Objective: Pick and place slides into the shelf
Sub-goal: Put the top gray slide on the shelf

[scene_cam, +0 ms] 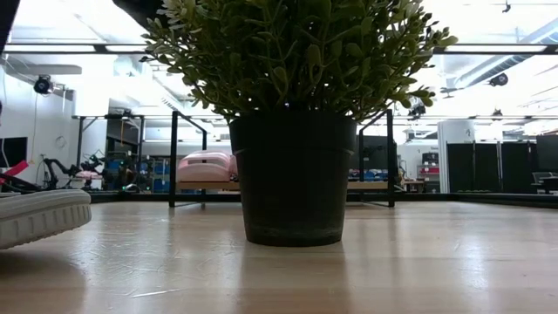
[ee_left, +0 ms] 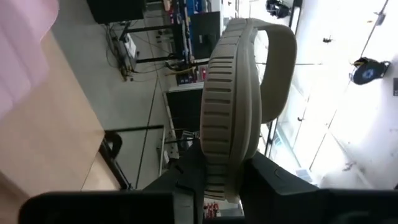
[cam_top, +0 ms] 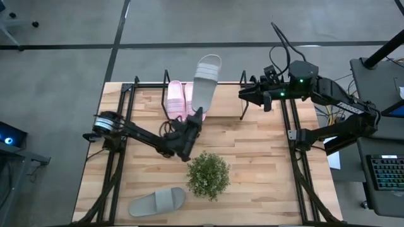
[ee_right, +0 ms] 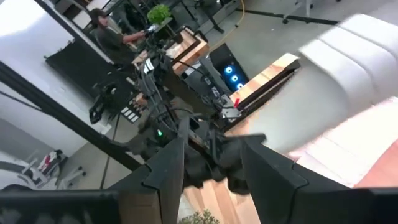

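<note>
My left gripper (cam_top: 197, 115) is shut on a grey slide (cam_top: 206, 79), held in the air over the shelf's right half, strap end toward the table's far edge. Two pale pink slides (cam_top: 177, 101) lie side by side on the shelf (cam_top: 136, 85), whose black rails stand along the far edge. They also show behind the pot in the low view as pink slides (scene_cam: 205, 166). A second grey slide (cam_top: 158, 202) lies flat on the table near the front edge. My right gripper (cam_top: 241, 94) hovers open at the shelf's right end, with nothing between its fingers. My left gripper pinches the grey slide's heel end (ee_left: 217, 177) between its two fingers, one finger (ee_left: 186, 183) on the underside and the other on the footbed side. The fingers come in level from the near side, along the slide. The slide is lifted clear, held roughly flat, strap (ee_left: 277, 68) farthest from the gripper.
A bushy green plant (cam_top: 208, 175) in a dark pot (scene_cam: 292, 179) stands mid-table, just in front of my left arm. The shelf's thin black uprights (cam_top: 243, 94) rise beside my right gripper. Bare wood lies to the right of the plant.
</note>
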